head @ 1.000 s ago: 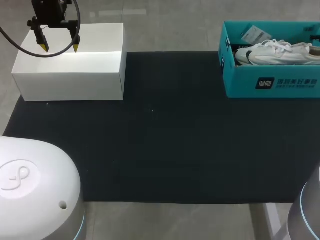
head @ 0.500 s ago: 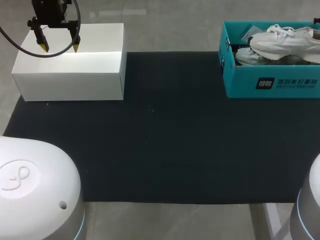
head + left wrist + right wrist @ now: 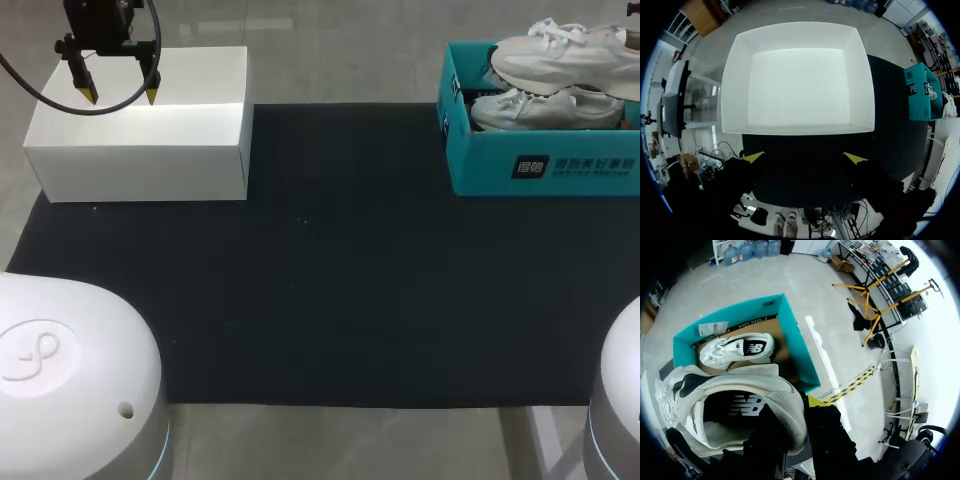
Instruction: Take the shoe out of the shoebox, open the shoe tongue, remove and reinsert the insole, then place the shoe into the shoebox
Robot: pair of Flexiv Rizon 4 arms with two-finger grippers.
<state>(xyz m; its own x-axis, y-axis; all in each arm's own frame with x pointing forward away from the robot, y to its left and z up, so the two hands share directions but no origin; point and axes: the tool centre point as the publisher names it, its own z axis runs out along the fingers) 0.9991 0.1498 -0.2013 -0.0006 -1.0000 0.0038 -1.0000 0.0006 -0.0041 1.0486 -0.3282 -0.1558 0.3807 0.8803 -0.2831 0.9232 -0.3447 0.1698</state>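
— Out of the shoebox point(image 3: 540, 165) yet?
— Just. Gripping the shoe point(image 3: 560, 55) by its heel in the right gripper point(image 3: 800, 407), above it; left gripper point(image 3: 118, 95) wide open, empty, over the white box point(image 3: 140, 130).
— Remaining?
— Opening the tongue, insole out and in, boxing again.

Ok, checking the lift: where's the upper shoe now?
Head view, far right: the shoe hangs above the box, over the second shoe, in the right pincer.
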